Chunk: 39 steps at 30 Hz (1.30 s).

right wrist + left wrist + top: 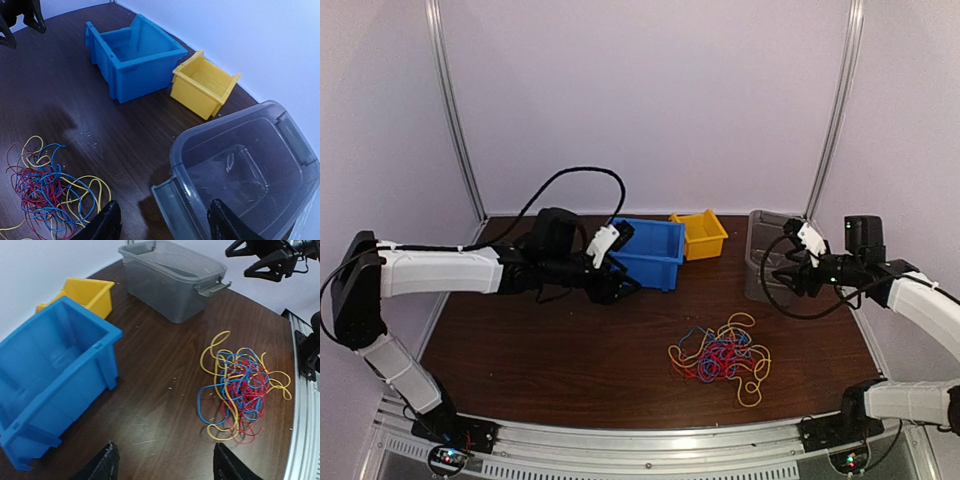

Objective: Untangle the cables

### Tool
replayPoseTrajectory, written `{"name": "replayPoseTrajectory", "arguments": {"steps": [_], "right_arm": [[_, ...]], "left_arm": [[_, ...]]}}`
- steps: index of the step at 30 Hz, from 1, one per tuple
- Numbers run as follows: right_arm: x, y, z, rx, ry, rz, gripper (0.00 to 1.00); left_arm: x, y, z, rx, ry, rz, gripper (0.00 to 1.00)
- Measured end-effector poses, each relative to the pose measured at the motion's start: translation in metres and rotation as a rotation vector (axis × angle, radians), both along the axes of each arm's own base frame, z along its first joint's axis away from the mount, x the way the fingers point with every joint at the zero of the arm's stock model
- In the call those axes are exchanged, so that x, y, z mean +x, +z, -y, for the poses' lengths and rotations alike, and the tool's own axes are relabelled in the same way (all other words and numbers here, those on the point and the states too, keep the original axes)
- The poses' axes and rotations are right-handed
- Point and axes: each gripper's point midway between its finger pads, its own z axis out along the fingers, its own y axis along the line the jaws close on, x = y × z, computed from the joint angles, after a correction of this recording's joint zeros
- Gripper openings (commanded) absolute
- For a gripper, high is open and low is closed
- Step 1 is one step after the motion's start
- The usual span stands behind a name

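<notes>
The cables (722, 355) lie in one tangled heap of yellow, red and blue strands on the brown table, right of centre and toward the front. In the left wrist view the cables (243, 386) sit ahead and to the right of my left gripper (165, 465), which is open and empty above bare table beside the blue bin. In the right wrist view the cables (47, 192) show at lower left. My right gripper (162, 225) hangs open and empty over the near rim of the grey tub. From above, the left gripper (620, 285) and right gripper (782, 275) both stand apart from the heap.
A blue bin (648, 252) and a smaller yellow bin (700, 234) sit at the back centre. A translucent grey tub (760, 262) with handles stands at the back right. Metal frame rails line the walls and the table's front edge (650, 440).
</notes>
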Motion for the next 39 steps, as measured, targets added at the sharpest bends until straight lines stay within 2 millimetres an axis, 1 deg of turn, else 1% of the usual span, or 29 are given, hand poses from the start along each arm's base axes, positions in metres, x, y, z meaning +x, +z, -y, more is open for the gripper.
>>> {"name": "replayPoseTrajectory", "arguments": {"steps": [2,4,5,7,9,11,15,18,23,26,33,36,39], "right_arm": [[-0.007,-0.014,-0.012,-0.020,0.062,-0.040,0.51],[-0.012,-0.030,-0.021,-0.037,0.117,-0.091,0.45],[-0.015,-0.039,-0.025,-0.049,0.140,-0.121,0.43],[-0.020,-0.056,-0.031,-0.077,0.183,-0.186,0.43],[-0.026,-0.070,-0.039,-0.105,0.229,-0.240,0.42],[-0.032,-0.080,-0.044,-0.128,0.263,-0.268,0.42],[-0.036,-0.090,-0.049,-0.156,0.288,-0.292,0.38],[-0.035,-0.097,-0.051,-0.173,0.284,-0.309,0.37],[-0.035,-0.111,-0.058,-0.191,0.284,-0.350,0.36],[-0.035,-0.118,-0.063,-0.197,0.287,-0.374,0.36],[-0.036,-0.124,-0.069,-0.216,0.285,-0.385,0.34],[-0.034,-0.127,-0.069,-0.223,0.273,-0.386,0.30],[-0.032,-0.131,-0.068,-0.231,0.256,-0.395,0.23]], "left_arm": [[-0.020,-0.008,0.020,0.026,-0.055,-0.009,0.73],[-0.042,-0.016,0.041,0.040,-0.107,-0.020,0.80],[-0.052,-0.019,0.050,0.040,-0.129,-0.026,0.80],[-0.069,-0.026,0.066,0.030,-0.158,-0.047,0.81],[-0.078,-0.034,0.080,0.008,-0.166,-0.075,0.81],[-0.077,-0.042,0.088,-0.016,-0.150,-0.102,0.80],[-0.065,-0.056,0.099,-0.062,-0.095,-0.147,0.76],[-0.056,-0.064,0.109,-0.077,-0.065,-0.177,0.78],[-0.043,-0.071,0.129,-0.108,-0.031,-0.207,0.79],[-0.042,-0.075,0.131,-0.117,-0.021,-0.228,0.79],[-0.043,-0.070,0.138,-0.160,-0.028,-0.264,0.78],[-0.045,-0.071,0.139,-0.172,-0.029,-0.286,0.78],[-0.046,-0.072,0.140,-0.176,-0.028,-0.300,0.77]]}}
